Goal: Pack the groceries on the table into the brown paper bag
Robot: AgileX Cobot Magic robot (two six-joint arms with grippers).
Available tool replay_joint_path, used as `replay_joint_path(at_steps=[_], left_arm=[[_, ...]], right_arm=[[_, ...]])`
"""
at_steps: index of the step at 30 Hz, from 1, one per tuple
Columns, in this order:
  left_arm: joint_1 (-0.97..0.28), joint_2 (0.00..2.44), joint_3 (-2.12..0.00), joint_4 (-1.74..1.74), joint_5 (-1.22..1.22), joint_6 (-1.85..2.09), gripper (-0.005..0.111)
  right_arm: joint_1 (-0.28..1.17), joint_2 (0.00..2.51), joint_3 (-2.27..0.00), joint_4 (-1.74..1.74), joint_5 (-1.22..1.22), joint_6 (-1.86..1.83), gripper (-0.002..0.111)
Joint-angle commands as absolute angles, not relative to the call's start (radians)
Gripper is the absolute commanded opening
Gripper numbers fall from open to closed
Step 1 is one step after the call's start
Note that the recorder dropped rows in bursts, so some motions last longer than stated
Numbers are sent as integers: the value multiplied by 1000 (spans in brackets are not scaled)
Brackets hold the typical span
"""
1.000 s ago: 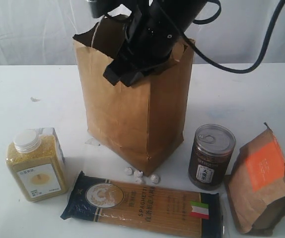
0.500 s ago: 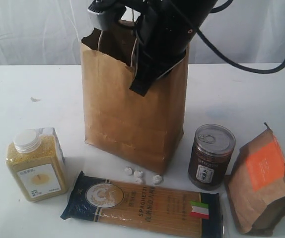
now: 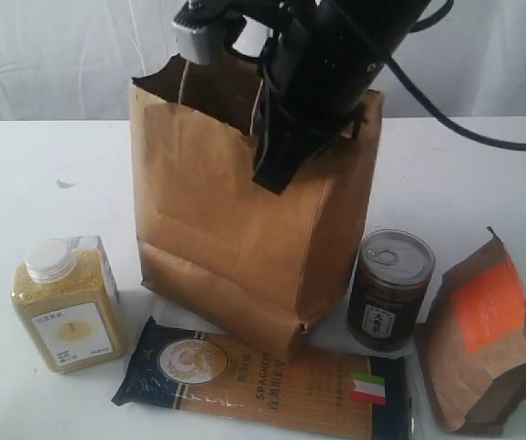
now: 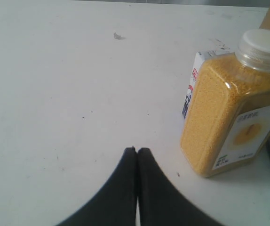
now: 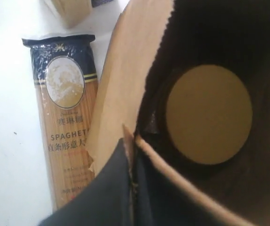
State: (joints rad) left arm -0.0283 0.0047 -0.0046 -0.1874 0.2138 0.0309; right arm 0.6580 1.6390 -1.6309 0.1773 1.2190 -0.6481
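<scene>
**Bag shifted forward, right gripper on rim**

Moved since a second ago: the brown paper bag [image 3: 235, 229] has slid toward the front of the table [image 3: 43, 183]. Its lower corner now touches the spaghetti packet [image 3: 263, 380], where a gap showed before. The other groceries are where they were.

- Right gripper [image 5: 131, 146]: fingers pressed together, pinching the bag's rim paper between them.
- Left gripper [image 4: 137, 153]: fingers pressed together, nothing between them. It hovers over bare table near the yellow-grain bottle [image 3: 66, 302], not touching it.
- Bag is upright and open-topped. The right wrist view shows the brown-lidded jar [image 5: 209, 114] inside, standing on the bottom.
- Still outside the bag: the bottle on the left, with the small carton [image 4: 194, 80] right behind and against it, and the packet lying flat in front.
- The can [image 3: 391, 289] stands just beside the bag's right side, and the pouch [image 3: 487, 339] is next to the can.
</scene>
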Motion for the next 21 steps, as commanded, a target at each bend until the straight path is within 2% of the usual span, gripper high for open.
replay_joint_path(at_steps=[1, 4, 7, 11, 12, 13, 14, 21], left_arm=[[-36, 0, 0, -189, 208, 25, 0], [-36, 0, 0, -189, 208, 25, 0], [-36, 0, 0, -189, 208, 25, 0], [-36, 0, 0, -189, 208, 25, 0], [-36, 0, 0, -189, 208, 25, 0], [-36, 0, 0, -189, 208, 25, 0], [-36, 0, 0, -189, 208, 25, 0], [-36, 0, 0, -189, 208, 25, 0]], right_arm=[[657, 1631, -1578, 162, 1221, -659, 0], [657, 1630, -1568, 168, 1221, -657, 4], [660, 1627, -1568, 168, 1221, -657, 22], [664, 1612, -1568, 168, 1213, -632, 68], [668, 1608, -1568, 168, 1198, -623, 77], [668, 1604, -1568, 170, 1191, -623, 82], [668, 1598, -1568, 177, 1181, -623, 85], [668, 1574, -1568, 187, 1175, -591, 85]])
